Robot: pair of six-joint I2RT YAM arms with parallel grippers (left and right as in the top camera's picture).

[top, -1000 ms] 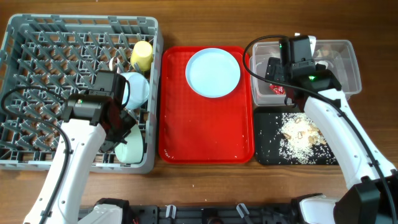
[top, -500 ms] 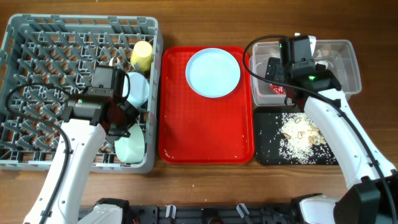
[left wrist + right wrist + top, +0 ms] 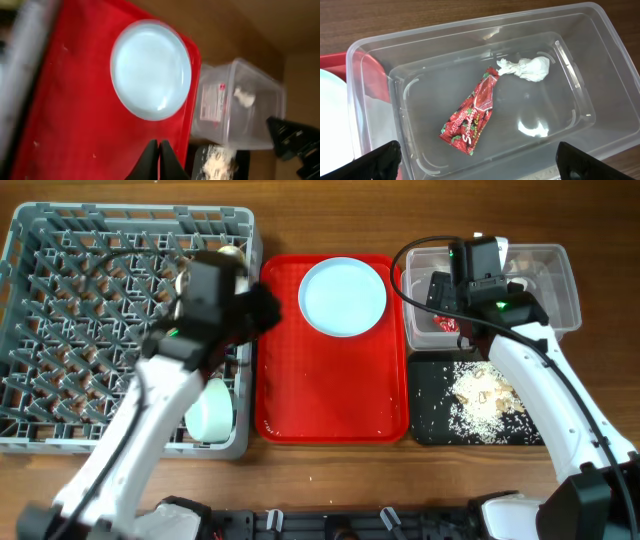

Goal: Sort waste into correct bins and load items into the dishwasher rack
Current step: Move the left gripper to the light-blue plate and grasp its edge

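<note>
**Left fingers clenched at the tray's edge, right fingers spread over the tub**

Brown wood grain runs across the bench (image 3: 330, 480), which carries everything in a row. At its left end sits the grey dishwasher rack (image 3: 90, 310). A pale green bowl (image 3: 210, 412) stands among the pegs near the rack's front right corner. The left arm crosses that side of the rack, blurred in the overhead view, and what lies beneath it cannot be made out.

The left gripper (image 3: 159, 154) hangs above the left edge of the red tray (image 3: 330, 400). Its fingers are clenched tip to tip with nothing between them.

The light blue plate (image 3: 343, 297) lies flat at the far side of the tray, in the middle.

Right of the tray, toward the bench's far right corner, is the clear tub (image 3: 560, 270). Inside it the red snack wrapper (image 3: 472, 117) lies on the floor near the middle. The crumpled white tissue (image 3: 527, 68) lies just beside the wrapper's upper tip.

The right gripper (image 3: 479, 162) hovers over the tub. Its fingers (image 3: 382, 160) are spread wide and grasp nothing.

In front of the tub, at the bench's near right, the black tray (image 3: 430, 415) holds a scatter of crumbly food scraps (image 3: 480, 400).
</note>
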